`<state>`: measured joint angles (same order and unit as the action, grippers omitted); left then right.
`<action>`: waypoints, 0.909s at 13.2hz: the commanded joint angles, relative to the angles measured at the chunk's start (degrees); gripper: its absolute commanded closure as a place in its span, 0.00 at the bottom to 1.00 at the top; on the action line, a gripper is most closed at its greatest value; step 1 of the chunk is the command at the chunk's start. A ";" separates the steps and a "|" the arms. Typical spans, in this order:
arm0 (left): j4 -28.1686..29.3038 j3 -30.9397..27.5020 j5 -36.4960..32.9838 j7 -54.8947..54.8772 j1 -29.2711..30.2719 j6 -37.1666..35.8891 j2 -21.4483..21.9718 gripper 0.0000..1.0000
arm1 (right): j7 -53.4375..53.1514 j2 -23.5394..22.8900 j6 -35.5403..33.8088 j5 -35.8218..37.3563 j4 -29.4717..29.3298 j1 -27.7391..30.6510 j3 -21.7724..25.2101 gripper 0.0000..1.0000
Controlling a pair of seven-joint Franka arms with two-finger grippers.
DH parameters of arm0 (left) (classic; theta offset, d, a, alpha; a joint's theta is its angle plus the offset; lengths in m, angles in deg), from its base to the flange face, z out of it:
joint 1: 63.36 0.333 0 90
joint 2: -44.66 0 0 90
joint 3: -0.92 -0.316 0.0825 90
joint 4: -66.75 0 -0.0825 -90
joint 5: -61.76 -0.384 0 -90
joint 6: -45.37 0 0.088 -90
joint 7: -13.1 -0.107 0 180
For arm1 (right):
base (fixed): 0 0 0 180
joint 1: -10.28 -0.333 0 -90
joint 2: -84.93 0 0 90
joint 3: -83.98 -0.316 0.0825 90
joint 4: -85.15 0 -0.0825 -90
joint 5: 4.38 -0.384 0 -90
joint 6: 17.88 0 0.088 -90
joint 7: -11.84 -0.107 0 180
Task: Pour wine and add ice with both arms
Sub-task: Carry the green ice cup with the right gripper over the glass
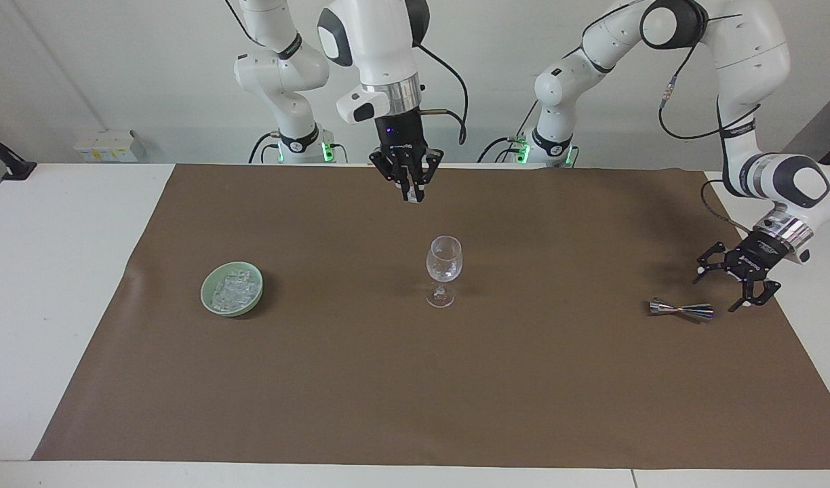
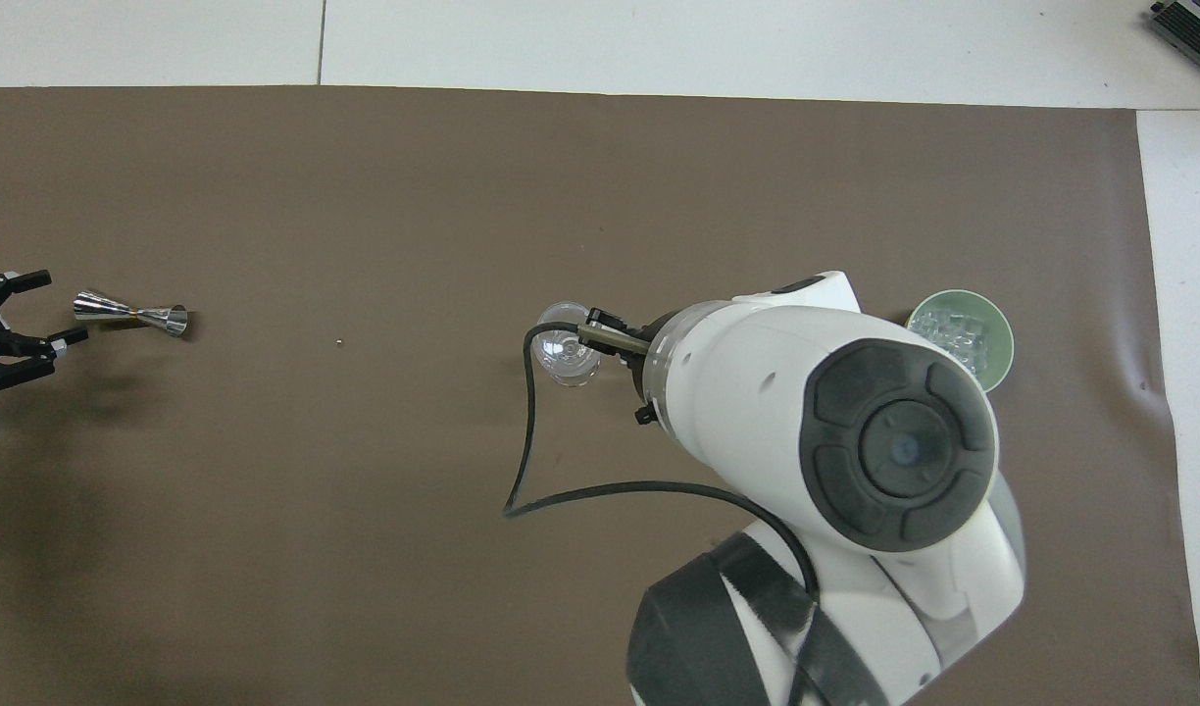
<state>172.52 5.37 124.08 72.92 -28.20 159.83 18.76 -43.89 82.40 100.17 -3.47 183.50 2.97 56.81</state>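
A clear stemmed glass [image 1: 444, 268] [image 2: 566, 353] stands upright at the middle of the brown mat. My right gripper [image 1: 413, 194] hangs high above the mat close to the glass, shut on a small pale ice cube at its tips. In the overhead view its own wrist hides it. More ice [image 1: 233, 287] [image 2: 953, 328] fills a green bowl [image 1: 208, 301] [image 2: 997, 361] toward the right arm's end. My left gripper [image 1: 734, 288] [image 2: 17, 319] is open, low beside a metal jigger [image 1: 681, 310] [image 2: 129, 314] that lies on its side. Wine is out of view.
The brown mat [image 1: 415, 393] covers most of the white table. A tiny speck [image 2: 338, 342] lies on it between jigger and glass. The right arm's cable [image 2: 522, 461] loops over the mat nearer the robots than the glass.
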 commanded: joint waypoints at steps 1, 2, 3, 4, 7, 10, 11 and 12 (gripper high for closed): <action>-2.32 0.30 -1.41 2.23 0.61 -3.18 -2.92 0.07 | -1.13 -3.79 1.47 2.06 -1.76 -2.00 -0.25 1.00; -2.24 0.38 -1.50 2.67 0.61 -3.62 -3.10 0.07 | -1.13 -4.49 2.78 3.38 -1.76 -2.62 -0.33 1.00; -1.97 0.38 -1.50 3.02 0.61 -3.80 -3.10 0.07 | -1.13 -5.11 4.36 4.00 -1.76 -2.98 -0.33 1.00; -1.80 0.38 -1.50 3.02 0.61 -4.24 -3.19 0.07 | -1.13 -5.99 6.29 5.05 -1.76 -3.16 -0.33 1.00; -2.32 0.29 -2.02 3.28 1.13 -5.21 -3.36 0.08 | -0.87 -7.66 10.77 9.10 -2.55 -3.77 -0.33 1.00; -1.80 0.29 -2.64 4.34 0.96 -4.95 -3.37 0.11 | -0.08 -9.68 14.73 12.08 -2.02 -3.60 -0.25 1.00; -1.53 0.29 -2.64 4.52 1.05 -5.03 -3.28 0.13 | 0.36 -10.73 15.88 13.66 -1.67 -3.25 -0.25 1.00; -1.27 0.38 -2.64 5.13 1.22 -5.12 -3.28 0.15 | 0.89 -11.78 16.58 14.81 -1.76 -3.33 -0.33 1.00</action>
<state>171.95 5.41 122.81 76.07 -27.82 156.41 16.17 -43.86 73.33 114.64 8.60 182.65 -0.77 56.91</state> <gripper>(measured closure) 0.110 0.775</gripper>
